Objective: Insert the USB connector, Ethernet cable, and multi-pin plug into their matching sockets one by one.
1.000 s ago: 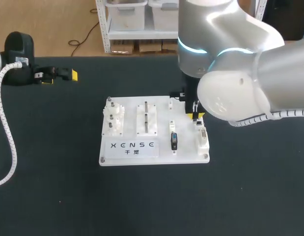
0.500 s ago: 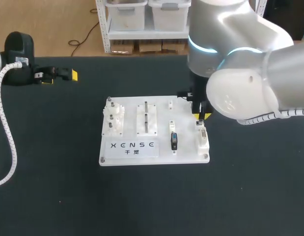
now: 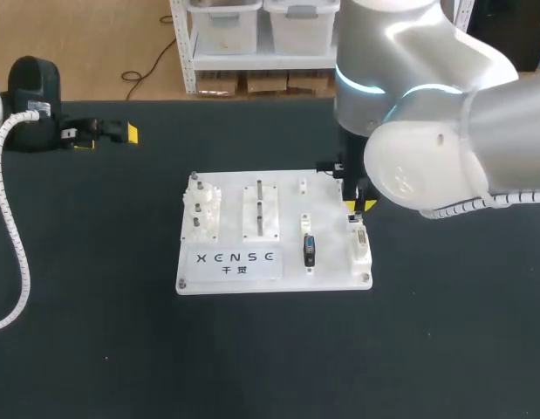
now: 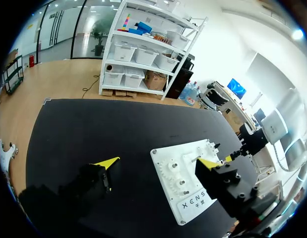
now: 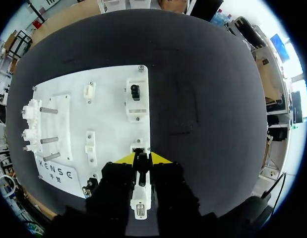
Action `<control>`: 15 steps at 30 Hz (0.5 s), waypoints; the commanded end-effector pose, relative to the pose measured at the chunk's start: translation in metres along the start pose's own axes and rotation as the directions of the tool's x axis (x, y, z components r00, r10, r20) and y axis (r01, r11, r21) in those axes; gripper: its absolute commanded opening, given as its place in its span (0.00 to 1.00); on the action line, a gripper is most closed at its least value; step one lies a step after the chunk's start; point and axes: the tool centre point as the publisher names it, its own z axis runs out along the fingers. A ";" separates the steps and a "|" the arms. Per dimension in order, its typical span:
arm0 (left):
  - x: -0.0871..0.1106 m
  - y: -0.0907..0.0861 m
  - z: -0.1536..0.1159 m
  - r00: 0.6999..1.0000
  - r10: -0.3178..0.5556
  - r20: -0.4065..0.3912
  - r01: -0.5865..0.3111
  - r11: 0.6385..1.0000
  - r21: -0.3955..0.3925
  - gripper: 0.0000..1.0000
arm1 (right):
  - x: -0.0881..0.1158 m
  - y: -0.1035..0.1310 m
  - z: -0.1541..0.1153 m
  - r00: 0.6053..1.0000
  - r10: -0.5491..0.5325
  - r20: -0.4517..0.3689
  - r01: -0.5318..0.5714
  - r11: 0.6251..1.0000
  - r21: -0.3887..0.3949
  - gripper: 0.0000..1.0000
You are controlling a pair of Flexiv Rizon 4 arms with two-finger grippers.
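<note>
Right claw (image 5: 142,158) is pinching what seems the Ethernet plug (image 5: 140,198) over the white board (image 5: 111,106), a black connector (image 5: 135,91) sitting nearby; left claw (image 4: 158,162) is hanging spread.

Bare table (image 3: 270,358) lay open across the lower frame and left of the white board (image 3: 332,272). On the board, gear posts (image 3: 200,205), tall pins (image 3: 261,202) and a black plug (image 3: 309,250) stood in my way. My right arm (image 3: 427,113) filled the upper right, with my right gripper (image 3: 357,206) at the board's right edge.
</note>
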 end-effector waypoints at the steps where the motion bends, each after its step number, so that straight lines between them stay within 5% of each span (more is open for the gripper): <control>1: 0.000 0.000 0.000 1.000 0.000 0.000 0.000 1.000 0.000 1.00 | -0.004 0.002 0.001 1.000 -0.001 -0.003 0.001 1.000 0.001 0.00; 15: 0.000 0.000 0.000 1.000 0.000 0.000 0.000 1.000 0.000 1.00 | -0.006 0.006 0.008 1.000 0.003 -0.011 -0.003 1.000 0.002 0.00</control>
